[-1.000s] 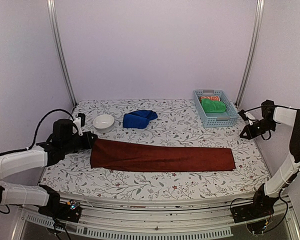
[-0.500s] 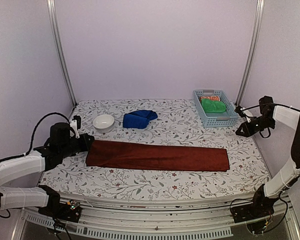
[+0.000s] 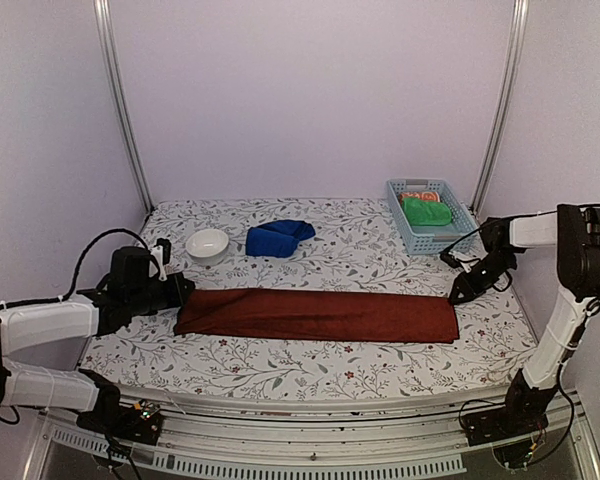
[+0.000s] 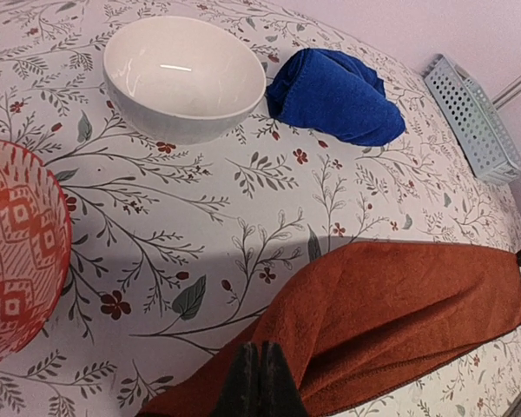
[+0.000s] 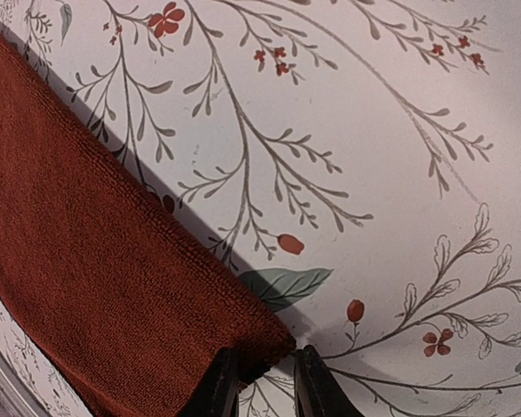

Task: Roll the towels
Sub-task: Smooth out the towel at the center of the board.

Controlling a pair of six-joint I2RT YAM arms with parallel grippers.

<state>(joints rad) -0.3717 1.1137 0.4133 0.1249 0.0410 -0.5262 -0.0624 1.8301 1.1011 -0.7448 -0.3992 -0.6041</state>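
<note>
Red towel (image 3: 315, 315) lies flat and unrolled, a long strip running left to right across the front half of the table (image 3: 310, 375). Left gripper (image 4: 259, 387) is at the towel's left end, jaws pressed together and pinching the cloth edge; the fabric rises slightly toward the tips there. Right gripper (image 5: 260, 387) is low at the towel's far right corner, jaws a narrow gap apart and straddling that corner; bare tabletop shows between the cloth and one finger, so it is not clamped. Blue towel (image 3: 278, 238) sits bunched in a loose heap toward the back of the table, behind the red one and apart from it, neither arm near it. White bowl (image 3: 207, 244) just left of the blue towel. Red patterned bowl (image 4: 17, 243) shows only at the edge of the left wrist view, near the white bowl. Light blue basket (image 3: 432, 243) at back right holds a green cloth (image 3: 426, 212) with an orange patterned cloth (image 3: 418, 196) behind it.
</note>
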